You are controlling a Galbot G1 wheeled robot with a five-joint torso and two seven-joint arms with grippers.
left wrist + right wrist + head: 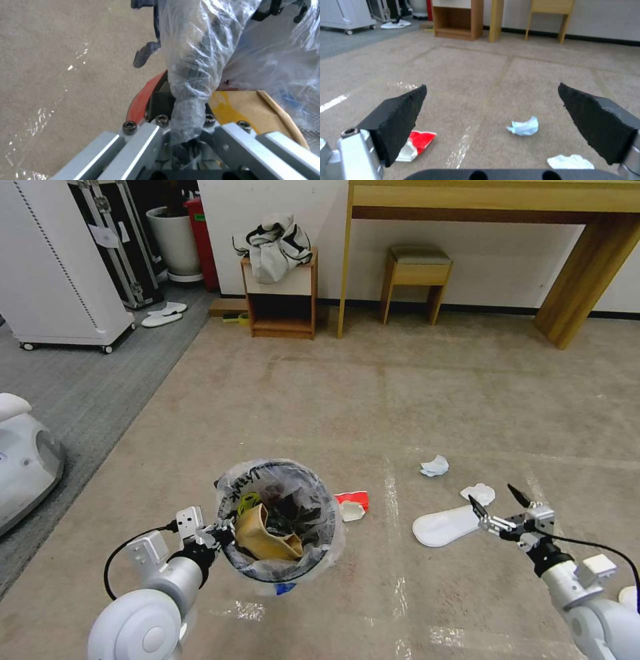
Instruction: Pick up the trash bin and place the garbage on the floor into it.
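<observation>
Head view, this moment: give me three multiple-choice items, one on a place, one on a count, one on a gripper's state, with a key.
1. Where does the crumpled brown paper bag lie?
A. On the floor by the stool
B. Inside the trash bin
C. In the right gripper

2. How many crumpled white tissues lie on the floor beyond the white insole-like piece?
A. None
B. Two
C. Five

3. How is the right gripper?
A. Open, holding nothing
B. Shut on a tissue
C. Shut on the bin

Key: 1 B, the bag sits within the lined rim that the left gripper grips. 2 B, one tissue and another. 3 A, its fingers stand wide apart over the carpet.
</observation>
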